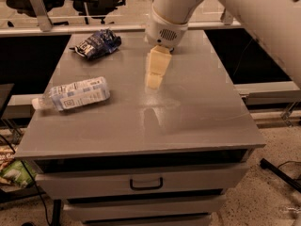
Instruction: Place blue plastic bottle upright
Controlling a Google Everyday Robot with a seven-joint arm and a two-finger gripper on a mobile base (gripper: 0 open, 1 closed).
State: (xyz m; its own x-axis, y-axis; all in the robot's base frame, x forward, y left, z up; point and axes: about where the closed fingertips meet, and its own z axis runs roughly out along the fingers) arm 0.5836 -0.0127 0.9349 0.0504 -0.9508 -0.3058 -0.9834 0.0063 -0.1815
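Note:
The blue plastic bottle [73, 94] lies on its side near the left edge of the grey table [188, 121], its white cap pointing left. My gripper [155, 74] hangs from the white arm over the middle of the table. It is to the right of the bottle and well apart from it, and it holds nothing that I can see.
A dark blue and white foil snack bag [98, 43] lies at the back left of the table. The arm's white wrist [167, 27] covers the back middle of the table. Drawers [146, 182] sit below the front edge. Office chairs stand behind a rail.

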